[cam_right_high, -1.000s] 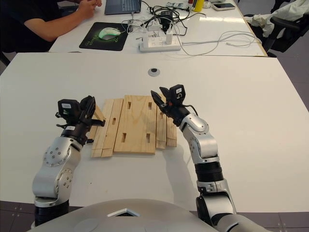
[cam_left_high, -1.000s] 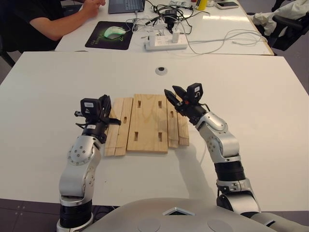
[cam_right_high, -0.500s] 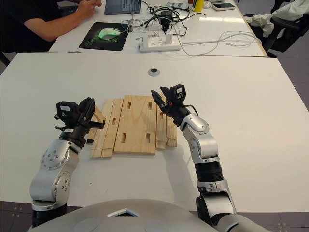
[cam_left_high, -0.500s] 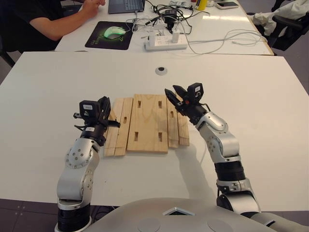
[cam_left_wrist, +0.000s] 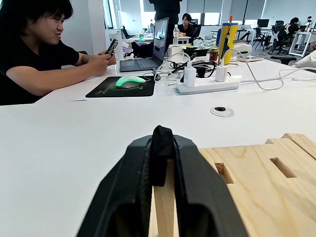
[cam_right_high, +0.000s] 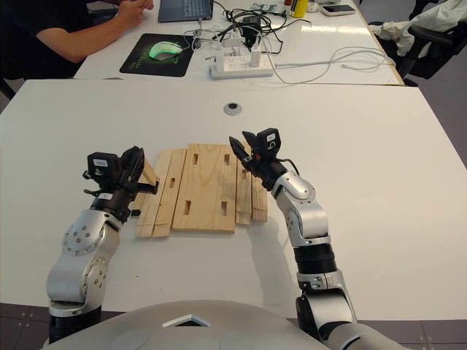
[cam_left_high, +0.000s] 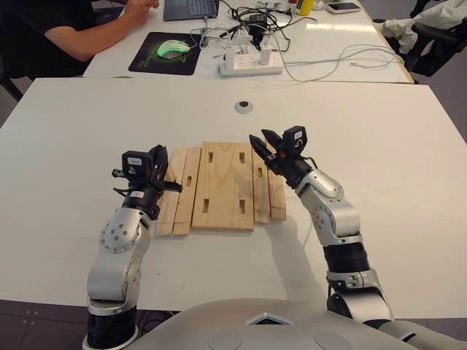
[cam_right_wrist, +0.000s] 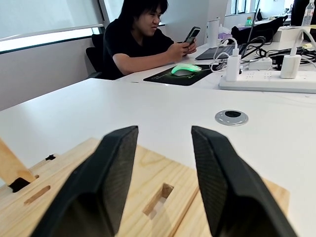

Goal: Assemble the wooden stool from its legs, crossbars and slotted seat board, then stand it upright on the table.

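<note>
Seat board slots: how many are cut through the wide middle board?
4: far-left slot, far-right slot, near-left slot, near-right slot, all in the seat board. None looks hidden.

Pale seat board [cam_left_high: 222, 186] and slat [cam_left_wrist: 165, 202], white table [cam_left_high: 394, 146], black fingers [cam_right_wrist: 111, 175]

I've got the slotted seat board [cam_right_high: 204, 186] lying flat in the middle of the white table [cam_right_high: 379, 160], four slots facing up. A left pair of slats [cam_right_high: 162, 195] lies against one edge, a right pair of slats [cam_right_high: 251, 195] against the other. My left gripper [cam_right_high: 139, 176] sits by the left pair, pinching a thin wooden strip [cam_right_high: 151, 173] that's tilted. My right gripper [cam_right_high: 241, 145] hovers over the board's far right corner, fingers spread.
</note>
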You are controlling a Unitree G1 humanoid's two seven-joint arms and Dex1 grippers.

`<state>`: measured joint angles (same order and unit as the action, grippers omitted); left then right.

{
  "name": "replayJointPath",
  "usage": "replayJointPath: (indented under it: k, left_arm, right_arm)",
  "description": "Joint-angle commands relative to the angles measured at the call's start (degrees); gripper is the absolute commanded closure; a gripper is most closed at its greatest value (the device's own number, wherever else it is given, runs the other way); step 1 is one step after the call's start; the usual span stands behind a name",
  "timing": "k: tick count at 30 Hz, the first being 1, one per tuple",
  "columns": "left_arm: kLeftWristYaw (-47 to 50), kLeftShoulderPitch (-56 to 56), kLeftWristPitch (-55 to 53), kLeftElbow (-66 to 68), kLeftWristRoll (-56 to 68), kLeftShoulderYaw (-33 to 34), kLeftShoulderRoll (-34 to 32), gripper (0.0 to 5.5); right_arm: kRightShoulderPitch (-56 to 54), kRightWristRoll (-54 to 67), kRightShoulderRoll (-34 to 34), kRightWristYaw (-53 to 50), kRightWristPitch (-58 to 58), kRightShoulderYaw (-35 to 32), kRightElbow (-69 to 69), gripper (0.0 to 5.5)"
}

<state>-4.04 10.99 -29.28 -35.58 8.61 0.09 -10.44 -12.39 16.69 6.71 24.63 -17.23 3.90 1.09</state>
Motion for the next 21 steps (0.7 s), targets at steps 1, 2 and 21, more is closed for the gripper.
replayJointPath:
  k: [1,2,21]
  left_arm:
    - [-0.57,1.64,-2.1,2.81,-0.34,-0.3,-0.15,5.04]
    - [-0.51,1.57,-1.76,2.77,-0.31,-0.14,0.02,5.04]
    - [-5.97,5.6,19.33,9.06,1.23,0.08,2.2,4.29]
  right_arm:
    - [-0.83,-0.41,-0.21,0.3,0.48,0.28,-1.22,3.51]
    - [-0.86,-0.41,-0.19,0.34,0.55,0.3,-1.36,3.51]
    - [-1.05,-0.11,0.11,2.04,0.31,1.45,-2.57,3.51]
